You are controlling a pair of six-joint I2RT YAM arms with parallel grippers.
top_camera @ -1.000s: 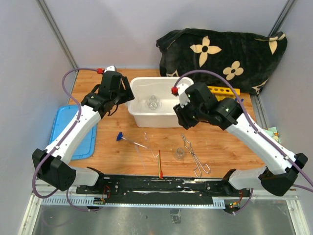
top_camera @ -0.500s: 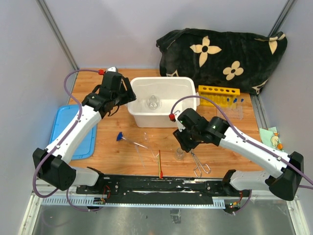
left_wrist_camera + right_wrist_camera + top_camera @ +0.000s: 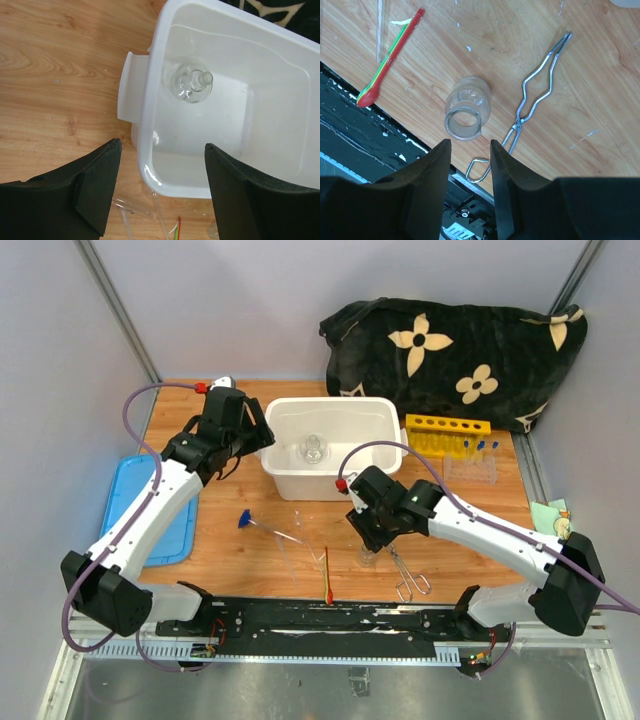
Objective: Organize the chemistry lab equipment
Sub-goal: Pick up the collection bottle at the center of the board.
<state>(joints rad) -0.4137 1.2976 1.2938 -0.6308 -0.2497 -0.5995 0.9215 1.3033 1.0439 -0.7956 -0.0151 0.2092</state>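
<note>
Now that it has left the tub (image 3: 300,485), right pincer (image 3: 468,145) gapes over 1 beaker (image 3: 467,107).

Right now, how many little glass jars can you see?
2. One glass jar lies inside the white tub; the other jar sits on the table beside the metal tongs, under the right hand. Arms may hide more.

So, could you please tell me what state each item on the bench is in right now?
Tub, lid off, one glass flask inside.
Lid, lying flat left of the tub.
Beaker, upright on the table, empty.
Tongs, lying flat, tips together.
Red-tipped stick, lying flat.
Tubes, capped, standing in the clear rack.
Left gripper, open over the tub's rim.
Right gripper, open above the beaker.
</note>
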